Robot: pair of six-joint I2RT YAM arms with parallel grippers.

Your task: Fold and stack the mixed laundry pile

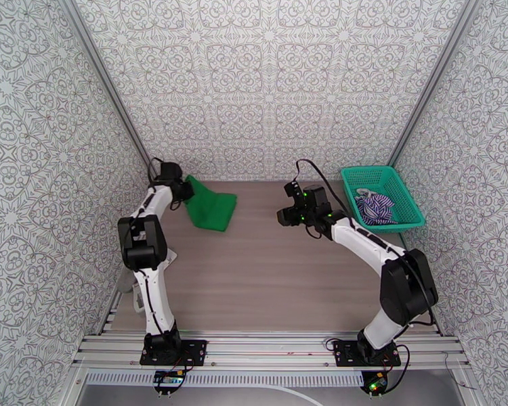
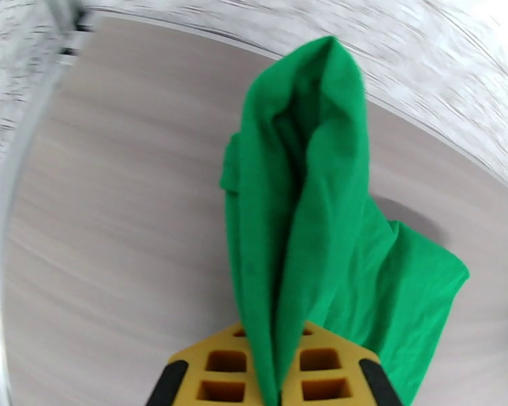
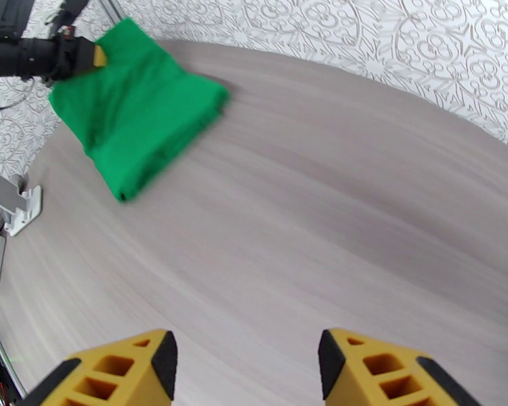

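Left hand [image 2: 274, 379] clenched on green cloth [image 2: 308, 218] corner, cloth half lifted off bench [image 1: 274, 265]. Right hand [image 3: 244, 363] released, empty. Best: lay corner over flat, edges matched, before letting go.

We see a pale grey wood-grain table [image 1: 274, 265]; a bright green cloth [image 1: 212, 208] rests on its far left, and a teal plastic mesh basket [image 1: 368, 170] stands at its far right.

All views share the plain bright green cloth [image 1: 212, 210]: top external from high above, left wrist close against it, right wrist well apart.
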